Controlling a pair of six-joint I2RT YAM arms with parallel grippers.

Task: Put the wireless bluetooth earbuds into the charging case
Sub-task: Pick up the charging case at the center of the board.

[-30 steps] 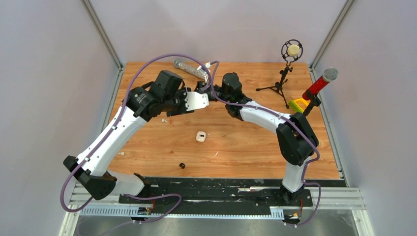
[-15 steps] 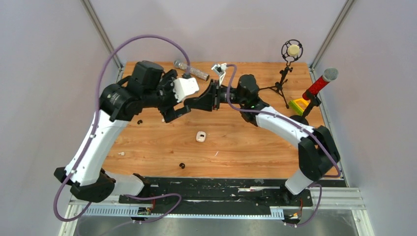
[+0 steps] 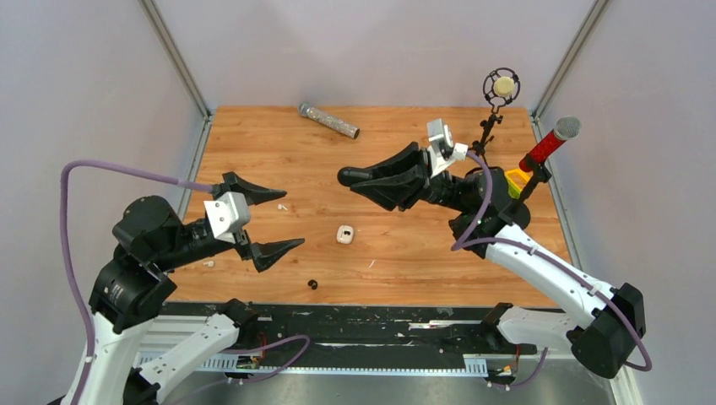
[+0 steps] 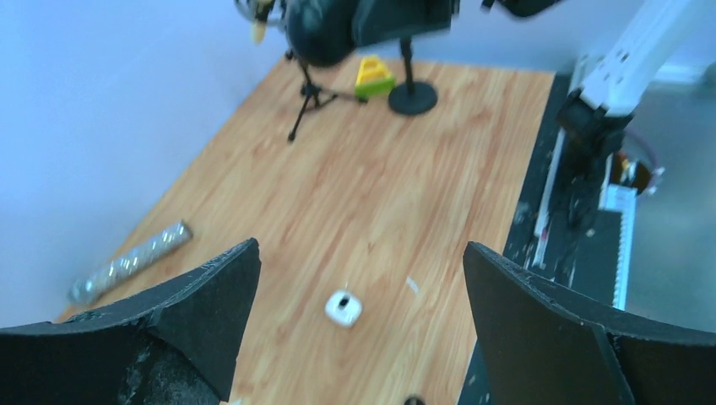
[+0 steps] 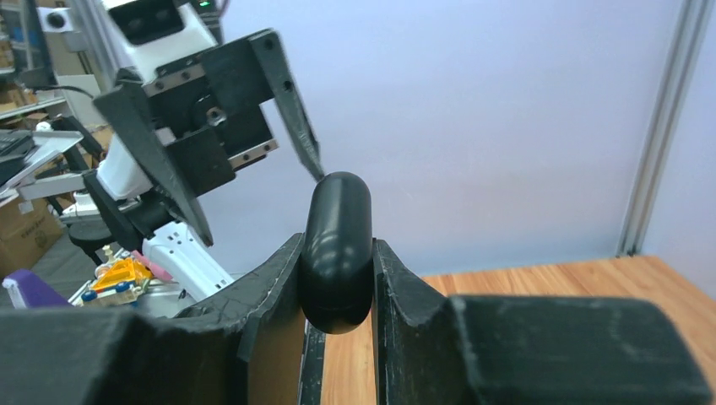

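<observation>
Both arms poised: right gripper [image 3: 353, 180] fingers pinch the black charging case [image 5: 336, 253] while the left gripper [image 3: 291, 219], fingers spread, should straddle the case squarely before closing.

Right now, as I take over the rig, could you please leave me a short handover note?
Left gripper: open, empty, above the near-left part of the table.
Right gripper: shut on the black charging case, held off the table; the case looks closed.
Whitish earbud: loose on the table, mid-board.
Black earbud: loose on the table, near the front edge.
Done: case in hand.
Left: open the case, then pick up and seat both earbuds.
</observation>
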